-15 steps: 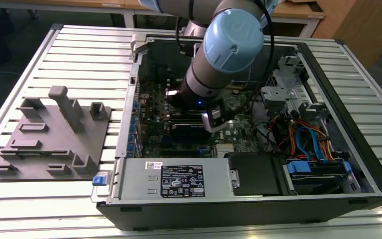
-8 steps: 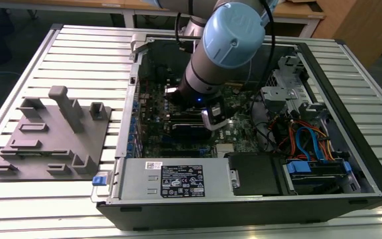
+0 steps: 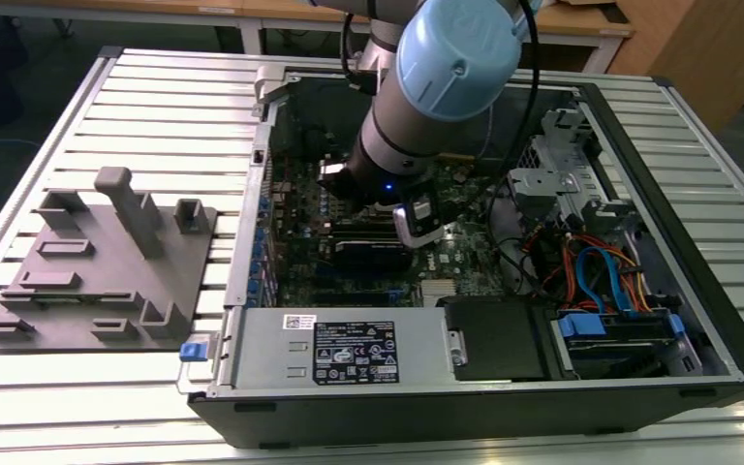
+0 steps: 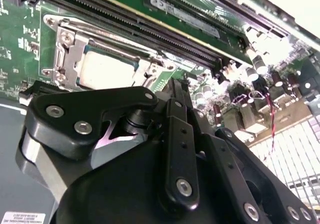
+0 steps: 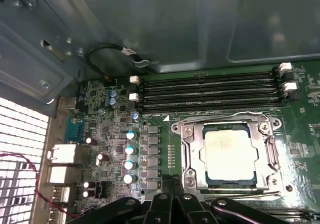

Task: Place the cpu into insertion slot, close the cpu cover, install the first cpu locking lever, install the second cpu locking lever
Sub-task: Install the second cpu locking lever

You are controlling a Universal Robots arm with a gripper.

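Silver cpu point(image 5: 231, 152) lies seated in the insertion slot point(image 5: 189, 154), just beside the gripper point(image 5: 172, 204).

1. The arm point(image 3: 414, 126) reaches down into the open computer case point(image 3: 682, 232), its gripper point(image 5: 172, 204) hanging over the motherboard point(image 5: 115, 149).
2. Just ahead of the gripper in the first wrist view lies the insertion slot point(image 5: 192, 176), with the cpu point(image 5: 231, 154) seated inside it.
3. The cpu cover point(image 5: 270, 149) lies down around the cpu.
4. Beyond the slot from the gripper run the memory slots point(image 5: 207, 91), side by side, and behind those stands the case wall.
5. In the exterior view, the power supply point(image 3: 333, 354) sits at the case's near edge, in front of the arm.
6. A fixture block point(image 3: 101, 271) rests on the table point(image 3: 166, 87), outside the case on the exterior view's left.
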